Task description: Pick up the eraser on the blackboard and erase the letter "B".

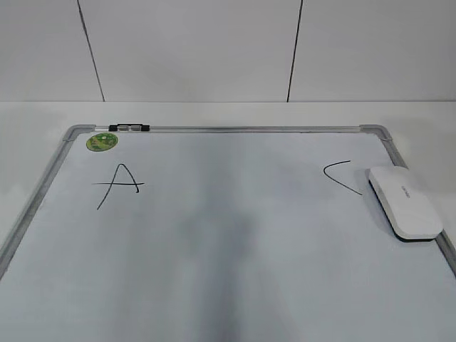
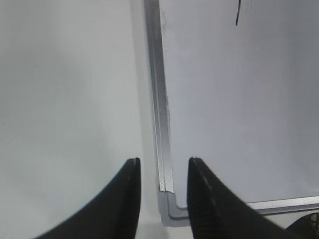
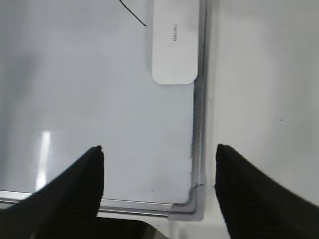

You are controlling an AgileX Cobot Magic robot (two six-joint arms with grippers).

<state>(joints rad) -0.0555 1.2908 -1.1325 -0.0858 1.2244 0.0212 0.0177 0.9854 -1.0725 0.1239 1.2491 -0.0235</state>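
Note:
The blackboard is a white board in a silver frame, lying flat. The white eraser lies on its right side against the frame, just right of the "C". The "A" is at the left. No letter "B" shows; the board between "A" and "C" is blank. My left gripper is open and empty above the board's near left corner. My right gripper is open wide and empty above the near right corner, with the eraser ahead of it. Neither gripper shows in the exterior view.
A round green sticker and a small black-and-clear marker clip sit at the board's far left corner. White tabletop surrounds the board, and a white panelled wall stands behind.

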